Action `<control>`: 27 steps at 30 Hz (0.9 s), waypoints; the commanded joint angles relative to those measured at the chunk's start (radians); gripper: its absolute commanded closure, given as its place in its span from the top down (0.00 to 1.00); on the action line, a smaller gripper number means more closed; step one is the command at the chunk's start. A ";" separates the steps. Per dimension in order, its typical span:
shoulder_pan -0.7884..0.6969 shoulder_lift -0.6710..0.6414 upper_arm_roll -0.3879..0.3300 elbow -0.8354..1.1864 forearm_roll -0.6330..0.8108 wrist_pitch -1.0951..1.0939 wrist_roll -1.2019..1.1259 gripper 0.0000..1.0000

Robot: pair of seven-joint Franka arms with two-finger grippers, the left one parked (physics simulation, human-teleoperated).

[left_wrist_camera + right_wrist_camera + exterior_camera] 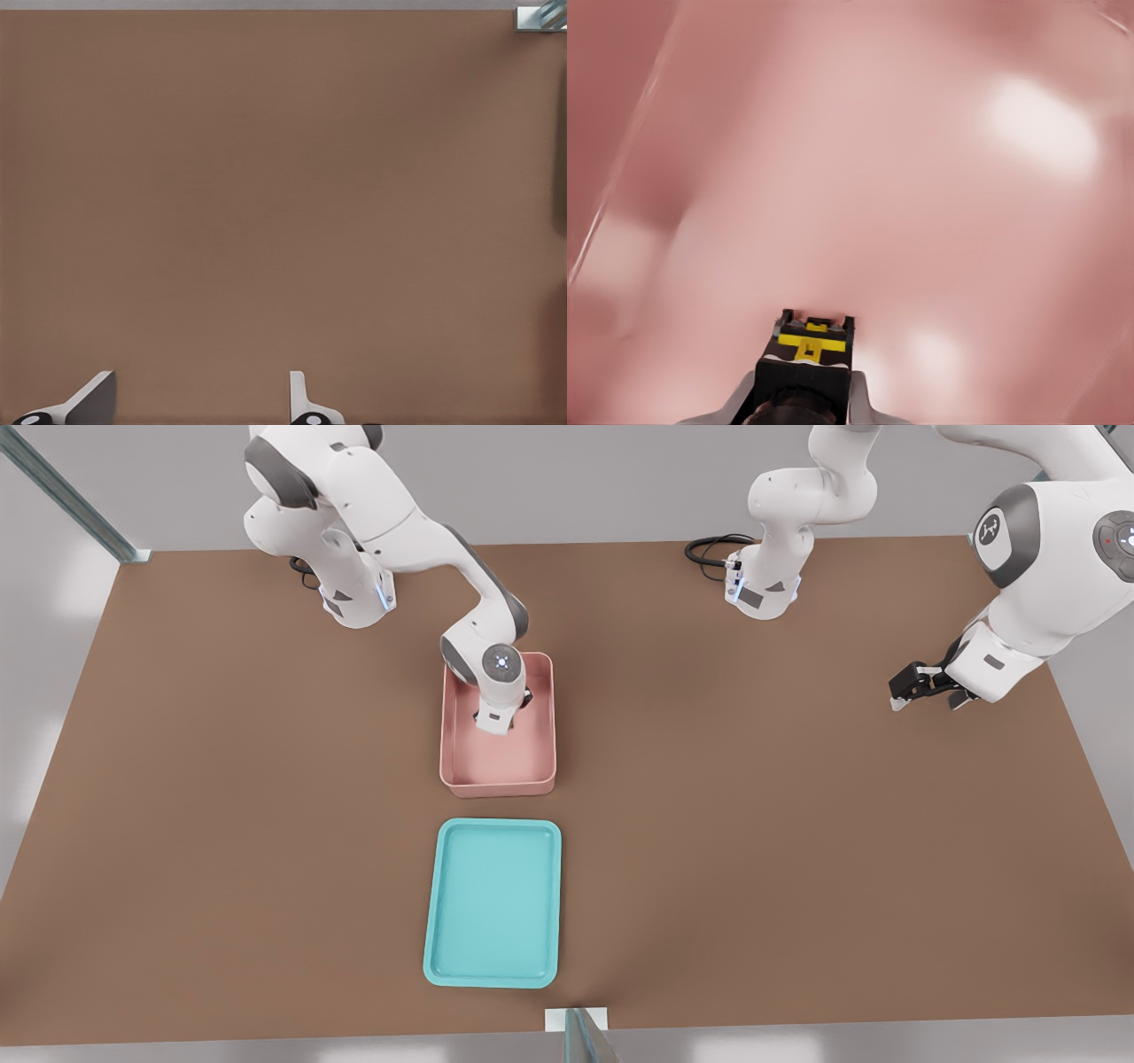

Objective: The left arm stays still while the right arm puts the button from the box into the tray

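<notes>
The pink box [498, 784] stands mid-table, with the teal tray [493, 903] just in front of it, nearer the camera. From the front view's left, the right arm reaches down into the box, its gripper [494, 724] low inside near the back half. In the right wrist view the gripper [804, 390] holds the button [806, 347], black-bodied with yellow on top. A grey finger presses on each of its sides, just over the box floor [877, 177]. In the front view the hand hides the button. Nothing lies in the tray.
The parked arm hangs at the front view's right, its gripper [921, 686] above the table. Black cables [713, 549] lie by its base at the back edge. A metal frame post [580, 1036] stands at the table's front edge, in front of the tray.
</notes>
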 commanded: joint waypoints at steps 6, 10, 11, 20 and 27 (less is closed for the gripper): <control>-0.048 -0.068 -0.076 0.278 0.002 -0.325 -0.184 0.45; -0.145 0.174 -0.079 0.768 -0.001 -0.494 -0.187 0.45; -0.179 0.265 -0.079 0.890 -0.004 -0.491 -0.201 0.46; -0.199 0.497 -0.145 1.076 -0.003 -0.361 -0.246 0.79; -0.265 0.187 -0.137 0.905 0.022 -0.649 -0.233 1.00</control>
